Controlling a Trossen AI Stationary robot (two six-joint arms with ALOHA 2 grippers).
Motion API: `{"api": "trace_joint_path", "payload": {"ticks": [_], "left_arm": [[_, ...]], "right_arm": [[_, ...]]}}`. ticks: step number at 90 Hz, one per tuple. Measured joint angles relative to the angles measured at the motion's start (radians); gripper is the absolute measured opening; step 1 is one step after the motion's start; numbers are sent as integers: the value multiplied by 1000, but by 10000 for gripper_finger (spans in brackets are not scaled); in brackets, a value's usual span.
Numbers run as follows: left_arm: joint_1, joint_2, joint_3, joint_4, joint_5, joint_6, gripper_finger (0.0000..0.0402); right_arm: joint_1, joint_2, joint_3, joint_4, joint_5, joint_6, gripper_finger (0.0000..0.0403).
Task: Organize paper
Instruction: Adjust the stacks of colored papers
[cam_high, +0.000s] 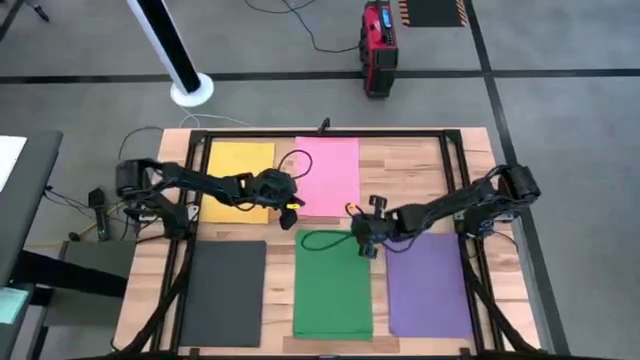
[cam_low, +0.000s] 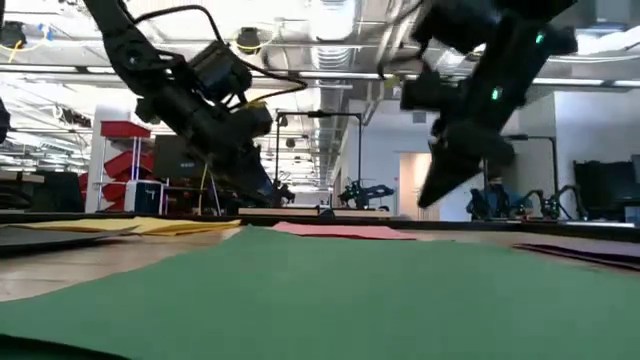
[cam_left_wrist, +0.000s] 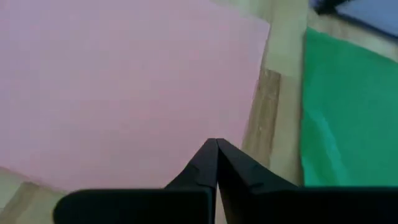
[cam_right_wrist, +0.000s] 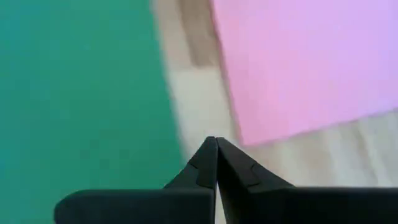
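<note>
Paper: five sheets lying flat and apart: yellow sheet, pink sheet, dark sheet, green sheet, purple sheet
Left gripper: fingers pressed together, hovering just past pink sheet's near corner, probably lining up on its edge
Right gripper: fingers together, gripping nothing, hanging over bare wood between green and pink sheets

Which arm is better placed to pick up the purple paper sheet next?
Right. The right gripper hangs beside the rectangular purple paper sheet, jaws shut and empty. The left gripper sits farther off, by the pink paper sheet.
</note>
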Motion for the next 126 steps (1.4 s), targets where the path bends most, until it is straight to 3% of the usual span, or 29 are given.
{"api": "trace_joint_path", "payload": {"ticks": [43, 57, 73, 126], "left_arm": [[-3, 21, 3, 0, 14, -6, 0], [-3, 21, 3, -5, 15, -8, 0], [-3, 21, 3, -6, 15, -8, 0], [-2, 4, 2, 29, 15, -5, 0]], "right_arm": [[-2, 147, -19, 81, -45, -21, 0], [35, 122, -22, 72, -35, 13, 0], [51, 88, -24, 63, -116, 27, 0], [49, 87, -24, 67, -72, 7, 0]]}}
